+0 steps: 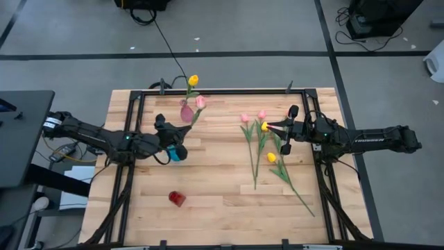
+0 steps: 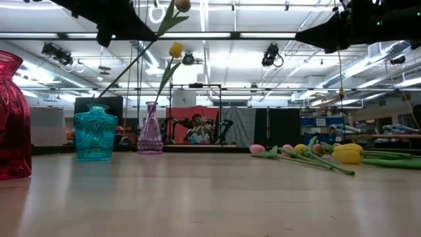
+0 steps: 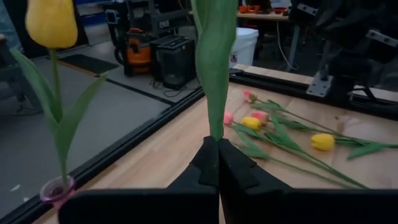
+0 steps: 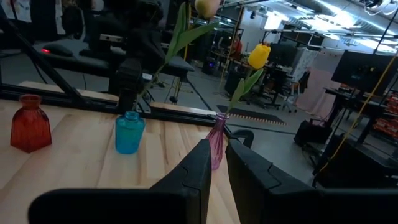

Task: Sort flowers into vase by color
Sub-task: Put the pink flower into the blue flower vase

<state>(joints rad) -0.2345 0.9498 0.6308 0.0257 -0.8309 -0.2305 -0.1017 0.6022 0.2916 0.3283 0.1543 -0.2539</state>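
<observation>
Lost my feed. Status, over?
Left gripper shut on pink tulip, held above teal vase. Right gripper empty, above loose flowers. Yellow tulip in purple vase.

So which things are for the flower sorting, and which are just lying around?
For the job:
- pink flower pinched in the left gripper
- yellow flower standing in the purple vase
- blue vase, red vase
- loose flowers by the right gripper

Just lying around:
- cable on the floor
- white bucket
- black desk
</observation>
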